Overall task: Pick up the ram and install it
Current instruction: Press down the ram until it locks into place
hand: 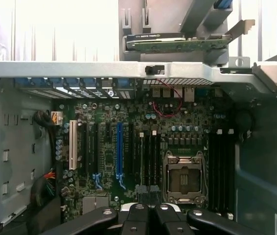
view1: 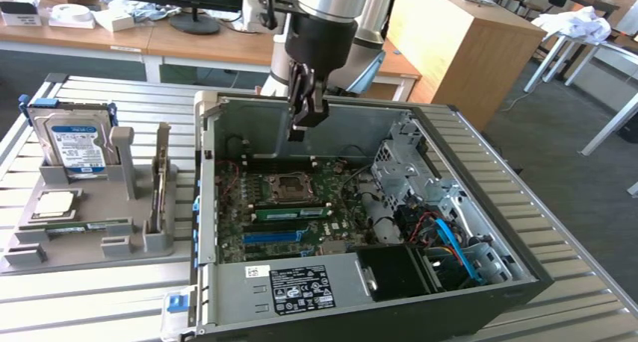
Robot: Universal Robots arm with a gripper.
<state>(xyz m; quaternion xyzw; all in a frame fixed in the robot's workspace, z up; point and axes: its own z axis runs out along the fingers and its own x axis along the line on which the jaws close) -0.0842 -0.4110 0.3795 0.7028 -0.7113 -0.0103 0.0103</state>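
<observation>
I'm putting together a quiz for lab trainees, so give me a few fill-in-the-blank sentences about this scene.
The gripper above the open computer case is ___.
The gray holder sits to the exterior view's ___ of the case.
Upright in the holder stands a silver ___ with a blue-white label.
Missing words: shut; left; hard drive.

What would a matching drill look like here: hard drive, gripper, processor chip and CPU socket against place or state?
1 hard drive
2 gripper
3 processor chip
4 CPU socket

A on the motherboard, inside the case
B lying flat on the grey holder
C standing upright in the grey holder
D shut, above the open case

Pairs: 1-C, 2-D, 3-B, 4-A
</observation>
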